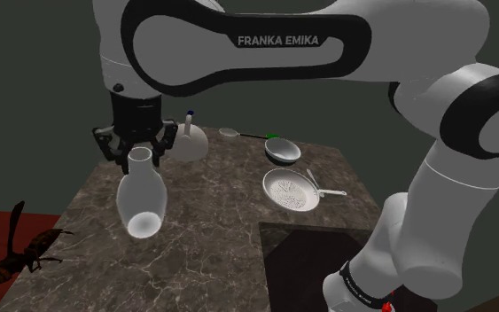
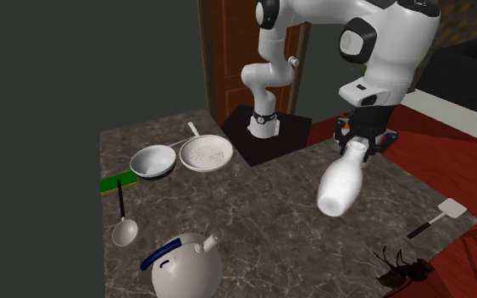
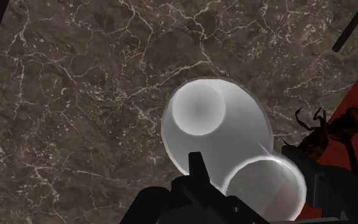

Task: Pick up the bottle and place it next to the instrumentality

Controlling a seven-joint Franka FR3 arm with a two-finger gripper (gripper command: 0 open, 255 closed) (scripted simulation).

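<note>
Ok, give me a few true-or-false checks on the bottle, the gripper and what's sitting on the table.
1. The black gripper is shut on the neck of the white bottle. True.
2. The white bottle stands upright on the dark marble tabletop. False: it hangs tilted from the gripper.
3. The round white kettle with a blue handle lies on the floor. False: it sits on the tabletop.
4. The perforated white pan sits beside the plain white pan. True.
</note>
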